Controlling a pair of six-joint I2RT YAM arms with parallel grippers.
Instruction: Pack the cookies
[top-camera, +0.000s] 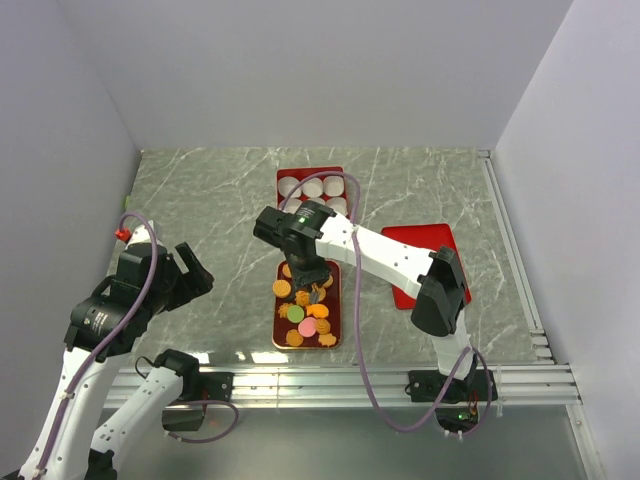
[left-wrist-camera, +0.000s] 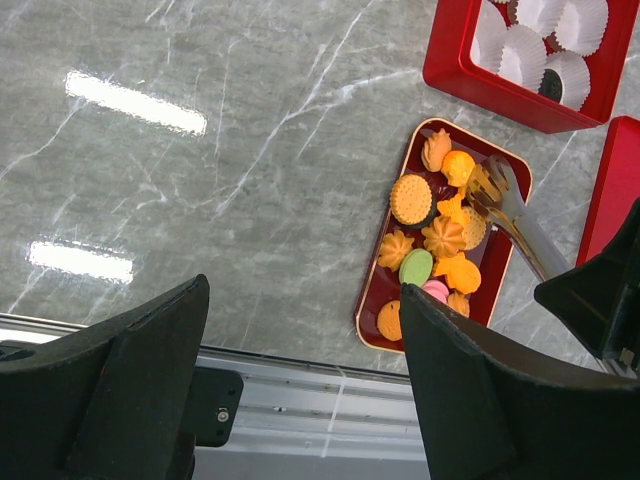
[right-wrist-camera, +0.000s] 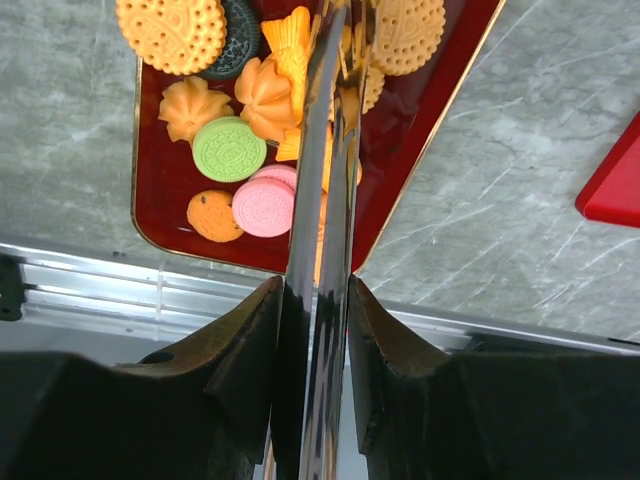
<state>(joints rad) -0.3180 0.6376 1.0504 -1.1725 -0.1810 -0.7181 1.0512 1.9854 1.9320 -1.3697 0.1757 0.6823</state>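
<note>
The cookies (top-camera: 305, 310), mostly orange with one green (right-wrist-camera: 229, 149) and one pink (right-wrist-camera: 262, 207), lie in a dark red gold-rimmed tray (top-camera: 333, 335). My right gripper (top-camera: 308, 272) hangs over the tray, shut on metal tongs (right-wrist-camera: 320, 230). The tong arms are squeezed almost together, and their tips (left-wrist-camera: 482, 190) rest among the orange cookies at the tray's far end. I cannot tell whether a cookie is pinched. My left gripper (top-camera: 190, 270) hovers left of the tray above the table, open and holding nothing (left-wrist-camera: 305, 300).
A red box (top-camera: 310, 185) holding white paper cups stands behind the tray. A flat red lid (top-camera: 420, 262) lies to the right, under the right arm. The aluminium rail (top-camera: 330, 380) runs along the table's near edge.
</note>
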